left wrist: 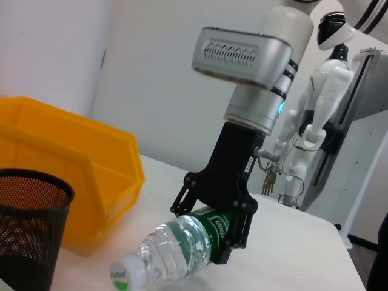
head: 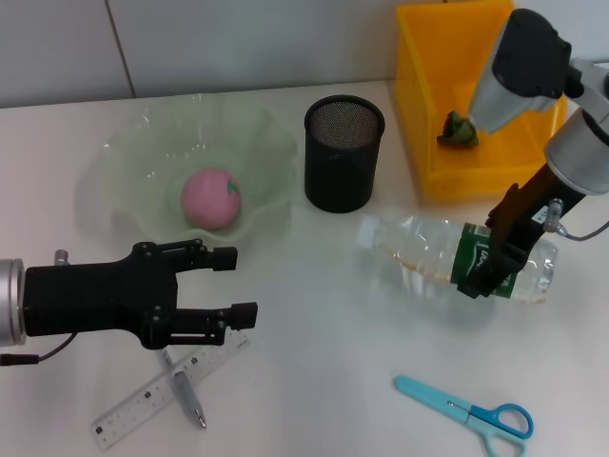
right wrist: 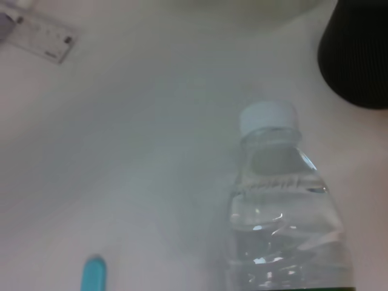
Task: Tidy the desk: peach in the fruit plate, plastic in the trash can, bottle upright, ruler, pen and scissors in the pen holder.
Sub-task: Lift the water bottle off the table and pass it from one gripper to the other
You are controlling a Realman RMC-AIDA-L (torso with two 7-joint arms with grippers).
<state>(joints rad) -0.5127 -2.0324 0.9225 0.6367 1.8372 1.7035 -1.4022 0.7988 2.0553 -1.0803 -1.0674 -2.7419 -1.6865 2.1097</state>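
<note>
Fingers (head: 479,281) of the right gripper (head: 497,249) are clamped across the green label of the clear plastic water bottle (head: 447,257), which lies on its side on the white worktop (head: 324,381), its white cap pointing toward the black mesh pen holder (head: 343,152). The left wrist view shows the same grip, black fingers (left wrist: 233,227) closed on either side of the bottle (left wrist: 176,248) at the label. In the right wrist view only the bottle's cap end (right wrist: 285,200) shows, with none of that arm's own fingers.

The left gripper (head: 243,284) hovers over the worktop well to the left of the bottle, its fingers (head: 224,257) spread wide and holding nothing. Just beneath it lie the clear plastic ruler (head: 143,395) and the grey pen (head: 186,392), the pen crossing over the ruler.

Left of the pen holder stands the pale green, wavy-edged fruit plate (head: 124,152), with the pink peach (head: 211,198) in its middle. Right of the pen holder, beyond the bottle, sits the yellow plastic bin (head: 428,114), with a crumpled green piece of plastic (head: 459,130) inside it. The light-blue-handled scissors (head: 471,411) lie flat on the worktop on the near side of the bottle, apart from it.
</note>
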